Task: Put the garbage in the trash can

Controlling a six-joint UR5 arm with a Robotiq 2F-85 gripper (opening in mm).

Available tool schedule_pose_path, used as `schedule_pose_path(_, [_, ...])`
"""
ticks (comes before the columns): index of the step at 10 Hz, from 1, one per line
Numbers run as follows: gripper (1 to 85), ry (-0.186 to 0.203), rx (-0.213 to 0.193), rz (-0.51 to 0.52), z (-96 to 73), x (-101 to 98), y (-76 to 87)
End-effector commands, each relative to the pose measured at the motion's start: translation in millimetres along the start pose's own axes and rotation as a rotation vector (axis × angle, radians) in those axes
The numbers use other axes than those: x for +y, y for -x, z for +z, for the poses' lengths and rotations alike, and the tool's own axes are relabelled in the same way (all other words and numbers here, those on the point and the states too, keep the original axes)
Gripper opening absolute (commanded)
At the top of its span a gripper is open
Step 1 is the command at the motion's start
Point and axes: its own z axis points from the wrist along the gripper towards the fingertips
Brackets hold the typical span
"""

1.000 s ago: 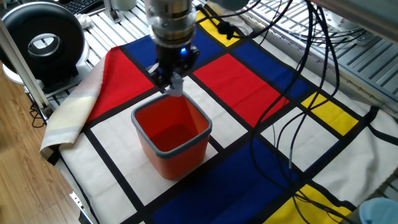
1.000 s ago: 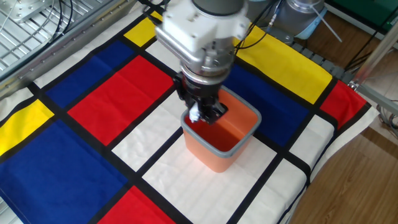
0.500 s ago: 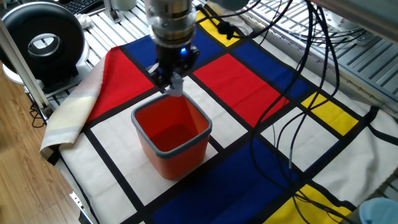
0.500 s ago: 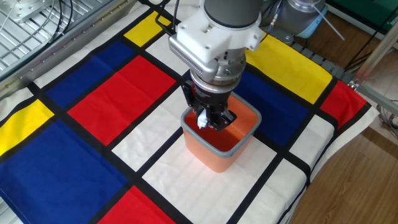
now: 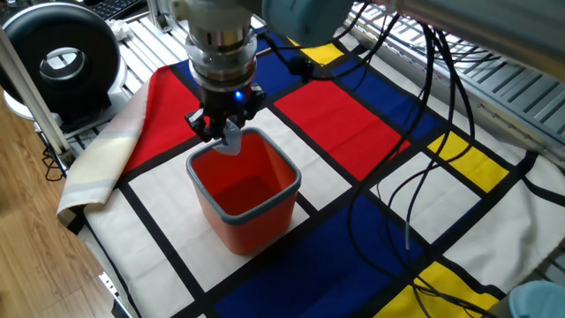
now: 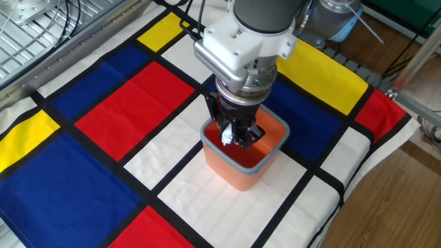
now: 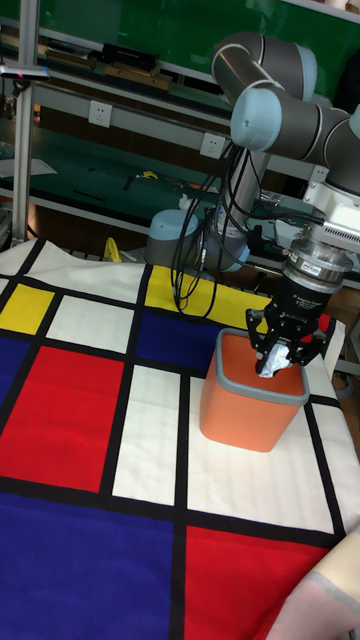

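Observation:
The trash can (image 5: 243,196) is an orange-red bin with a grey rim, standing on a white square of the checked cloth; it also shows in the other fixed view as trash can (image 6: 244,153) and in the tall view as trash can (image 7: 247,392). My gripper (image 5: 226,134) hangs over the bin's open mouth, shut on the garbage (image 5: 231,140), a small pale crumpled wad. The same gripper (image 6: 232,135) holds the garbage (image 6: 227,137) just above the bin's inside. In the tall view the gripper (image 7: 282,361) and garbage (image 7: 270,364) sit at rim height.
A cloth of red, blue, yellow and white squares (image 5: 353,124) covers the table. Black cables (image 5: 424,115) trail over its right side. A black round device (image 5: 62,57) stands at the far left, beyond the cloth's folded edge (image 5: 97,168).
The gripper has moved further over the bin's mouth with the garbage still held. The bin has not moved.

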Motion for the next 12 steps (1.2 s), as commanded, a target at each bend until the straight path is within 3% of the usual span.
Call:
schedule_pose_path(1, [1.0,0.023,-0.018,0.019,8.4,8.6,-1.9])
schedule_pose_path(10, [1.0,0.011,-0.009,0.016,14.2,6.0,-4.4])
schedule_pose_path(12, [1.0,-0.007,0.025,-0.019,14.2,1.1,-13.4])
